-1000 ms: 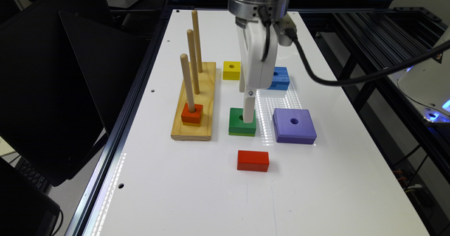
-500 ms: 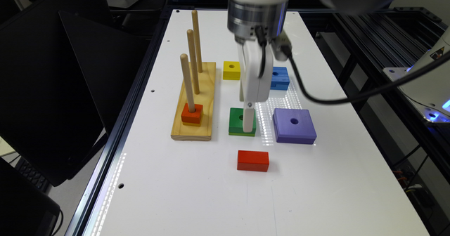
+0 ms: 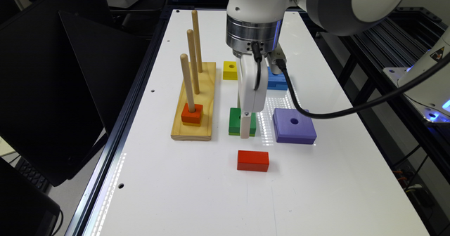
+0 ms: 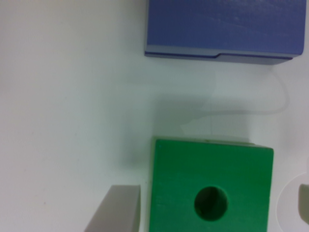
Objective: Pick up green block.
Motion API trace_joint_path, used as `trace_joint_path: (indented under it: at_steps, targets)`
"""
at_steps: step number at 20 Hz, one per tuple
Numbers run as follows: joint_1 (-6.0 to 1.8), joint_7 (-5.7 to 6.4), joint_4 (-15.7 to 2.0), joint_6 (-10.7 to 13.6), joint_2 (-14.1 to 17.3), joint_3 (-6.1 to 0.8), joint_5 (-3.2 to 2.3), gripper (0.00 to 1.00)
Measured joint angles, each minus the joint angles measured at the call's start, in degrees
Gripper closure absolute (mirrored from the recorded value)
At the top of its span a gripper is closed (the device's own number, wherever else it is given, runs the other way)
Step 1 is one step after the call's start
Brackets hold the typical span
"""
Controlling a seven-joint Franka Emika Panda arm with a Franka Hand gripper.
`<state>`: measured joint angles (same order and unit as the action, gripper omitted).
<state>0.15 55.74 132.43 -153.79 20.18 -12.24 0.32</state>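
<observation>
The tool (image 3: 247,129) is down over the green block (image 3: 236,120), mid-tabletop (image 3: 197,194), fingers (image 4: 118,209) apart, one either side. This looks like the grasp step; next it should close squarely, then lift straight up.

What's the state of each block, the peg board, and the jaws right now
Green block: flat on table, between the jaws, not lifted.
Gripper: open, jaws straddling it.
Orange block: threaded on the peg nearest the camera.
Purple block: flat, free.
Red block: flat, free.
Peg board: two other pegs bare.
</observation>
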Motion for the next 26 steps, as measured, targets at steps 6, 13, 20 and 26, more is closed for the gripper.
trace_joint_path:
  at_steps: [6, 13, 20, 26]
  targets:
    - [0.00, 0.00, 0.00, 0.00, 0.00, 0.00, 0.00, 0.00]
    - [0.00, 0.00, -0.36, 0.00, 0.00, 0.10, 0.00, 0.00]
    - [0.00, 0.00, -0.63, -1.24, 1.96, 0.33, -0.31, 0.00]
    - [0.01, 0.00, -1.24, -2.61, 3.60, 0.54, -0.70, 0.00]
